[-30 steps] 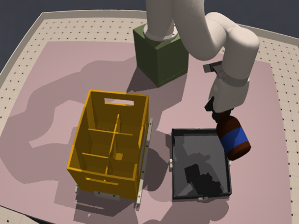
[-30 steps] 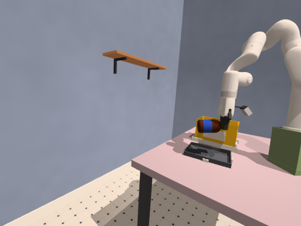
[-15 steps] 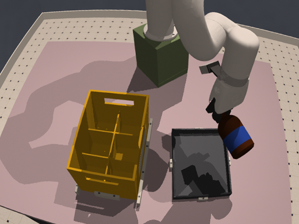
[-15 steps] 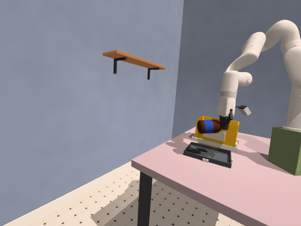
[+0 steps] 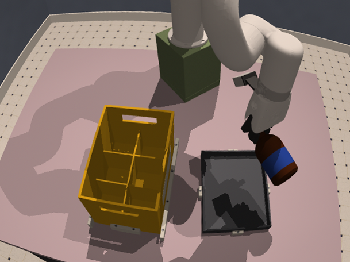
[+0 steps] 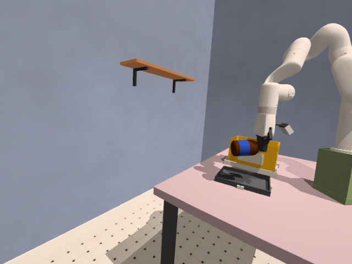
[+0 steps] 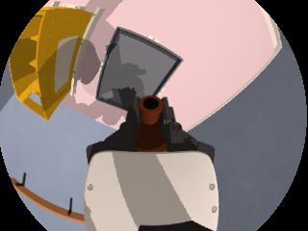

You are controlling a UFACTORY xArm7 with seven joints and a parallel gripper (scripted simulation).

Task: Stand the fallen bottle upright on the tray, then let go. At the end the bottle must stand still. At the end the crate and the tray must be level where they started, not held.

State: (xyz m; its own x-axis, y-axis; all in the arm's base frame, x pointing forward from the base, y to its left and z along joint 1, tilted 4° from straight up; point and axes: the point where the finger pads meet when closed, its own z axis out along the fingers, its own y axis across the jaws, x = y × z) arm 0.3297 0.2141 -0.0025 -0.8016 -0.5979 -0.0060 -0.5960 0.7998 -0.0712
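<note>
A brown bottle [image 5: 278, 160] [image 6: 245, 147] with a blue label is held in the air, lying nearly level, above the tray's right back side in the top view. My gripper [image 5: 259, 135] [image 6: 263, 144] [image 7: 150, 105] is shut on its neck; the open mouth shows between the fingers in the wrist view. The black tray [image 5: 236, 229] [image 6: 256, 191] [image 7: 146, 38] lies flat on the table with nothing in it but shadows. The yellow crate [image 5: 127, 215] [image 6: 273, 156] [image 7: 48, 103] stands upright and level to the tray's left in the top view.
Pale brackets [image 5: 125, 229] edge the crate, and small pale blocks [image 5: 237, 232] [image 6: 240, 187] edge the tray. The green base block [image 5: 188, 69] [image 6: 332, 176] stands behind them. An orange shelf [image 6: 159, 71] [image 7: 43, 204] is on the wall.
</note>
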